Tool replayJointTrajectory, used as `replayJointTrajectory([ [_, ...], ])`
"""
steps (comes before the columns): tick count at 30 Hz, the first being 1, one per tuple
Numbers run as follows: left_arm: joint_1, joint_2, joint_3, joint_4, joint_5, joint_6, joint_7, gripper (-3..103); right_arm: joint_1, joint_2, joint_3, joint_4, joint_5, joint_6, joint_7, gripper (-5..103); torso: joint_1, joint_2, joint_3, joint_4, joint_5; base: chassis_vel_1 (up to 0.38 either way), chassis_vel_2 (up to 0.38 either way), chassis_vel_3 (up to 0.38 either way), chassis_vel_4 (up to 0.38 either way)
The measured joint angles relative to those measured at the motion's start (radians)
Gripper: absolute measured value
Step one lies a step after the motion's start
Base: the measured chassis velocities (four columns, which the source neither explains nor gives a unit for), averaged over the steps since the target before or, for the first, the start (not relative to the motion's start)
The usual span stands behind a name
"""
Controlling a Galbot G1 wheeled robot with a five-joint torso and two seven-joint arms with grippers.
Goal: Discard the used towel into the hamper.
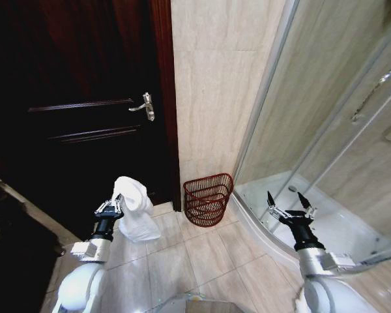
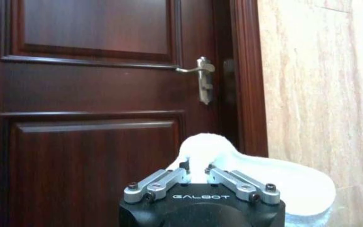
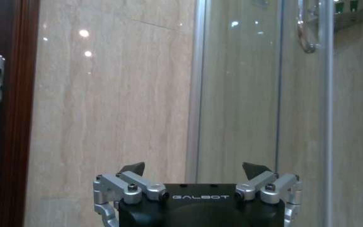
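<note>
A dark wooden door fills the wall ahead of me on my left, its metal lever handle near the frame. Right of it runs a strip of beige tiled wall, and right again stands the glass shower enclosure with its raised white base. The floor is laid in pale tiles.

The hamper, a reddish-brown wire basket with thin vertical bars, sits on the floor against the tiled wall, between the door frame and the curved edge of the shower. Nothing I can see lies inside it.

The towel is white and bunched, held up off the floor in front of the door, well to the left of the hamper and not over it. One lobe rises above my fingers and the rest hangs down below them.

My left gripper is clamped on the towel's upper part; in the left wrist view the fingers press into the cloth.

My right gripper is raised in front of the shower glass, its jaws spread wide with nothing between them.
</note>
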Motion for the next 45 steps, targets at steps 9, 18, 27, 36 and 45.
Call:
replayJointTrajectory([
  [9,-0.002,0.0,0.002,0.008,0.001,-0.001,0.002,2,-0.005,0.002,0.0,0.002,-0.001,0.0,0.004,100,-0.015,-0.035,-0.021,0.0,0.0,-0.013,-0.006,-0.01,-0.008],
  [18,-0.004,0.003,0.001,0.01,0.0,-0.003,0.005,2,-0.002,0.005,-0.006,0.01,-0.004,0.001,0.017,100,-0.032,-0.076,-0.045,0.0001,0.0,-0.001,-0.005,-0.006,-0.002],
  [27,-0.006,0.003,0.002,0.017,-0.001,-0.008,0.018,2,-0.002,0.005,-0.006,0.017,-0.006,0.0,0.023,100,-0.047,-0.112,-0.065,0.0,0.0,0.0,0.0,0.0,0.0],
  [36,-0.002,0.004,-0.009,0.038,-0.003,-0.058,0.074,2,-0.013,0.011,-0.007,0.016,-0.018,0.0,0.02,100,-0.06,-0.146,-0.086,0.0001,0.0,-0.009,-0.008,-0.009,-0.011],
  [45,0.001,0.009,-0.015,0.055,0.02,-0.158,0.209,2,-0.018,0.015,-0.007,0.021,-0.033,-0.026,-0.006,100,-0.065,-0.158,-0.093,0.0001,-0.0001,0.0,0.0,0.0,0.0],
])
